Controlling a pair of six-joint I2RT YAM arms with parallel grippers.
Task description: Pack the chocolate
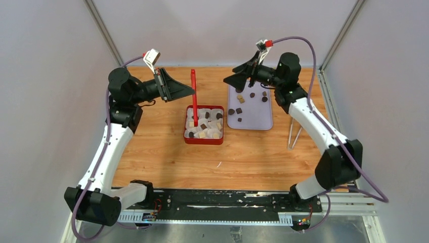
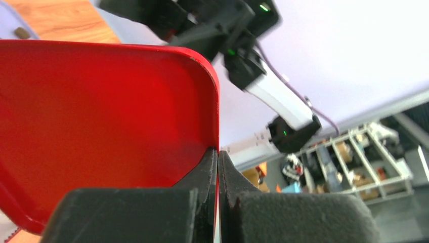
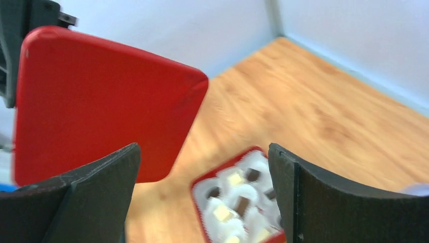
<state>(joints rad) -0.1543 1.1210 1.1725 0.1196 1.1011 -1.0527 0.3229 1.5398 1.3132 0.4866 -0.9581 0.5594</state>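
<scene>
Clamped only on the rim of an upright flat red plastic lid, the left gripper could drop it onto tiny brown and cream chocolates in the mid-worktop red box; the right gripper, jaws apart, hangs above others on the far-right lavender tray.

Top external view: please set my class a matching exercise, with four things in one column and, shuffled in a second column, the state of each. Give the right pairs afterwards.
Column one:
1. red lid
2. red box
3. purple tray
4. right gripper

Column two:
A. carries loose chocolate pieces
B. fingers apart, holding nothing
C. pinched in the left gripper, standing on edge
D. lined with white paper cups, chocolate in several

Pairs: 1-C, 2-D, 3-A, 4-B
</scene>
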